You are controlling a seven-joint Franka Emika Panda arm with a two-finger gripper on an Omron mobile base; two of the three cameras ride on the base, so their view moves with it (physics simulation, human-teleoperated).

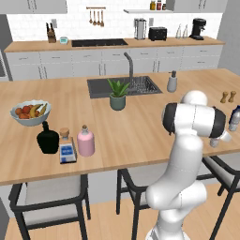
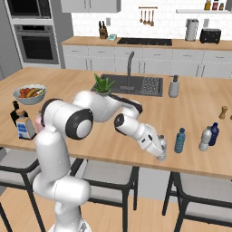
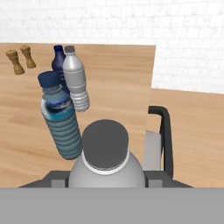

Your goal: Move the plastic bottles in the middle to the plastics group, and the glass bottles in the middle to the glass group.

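A grey-capped clear bottle (image 3: 106, 168) sits clamped in the end effector (image 3: 106, 181); the hand view adds brown shakers (image 3: 21, 59).

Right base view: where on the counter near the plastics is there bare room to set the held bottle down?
The tool grips a clear bottle. Bare wood lies between it and the teal bottle, and behind, toward the sink. Off to the right, beyond the teal bottle, stand the grey bottle and blue-topped bottle.

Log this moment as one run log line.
gripper: shut on clear greyish plastic bottle | place: island counter near edge | ahead: teal-blue ribbed bottle upright | pink glass bottle beside black flask
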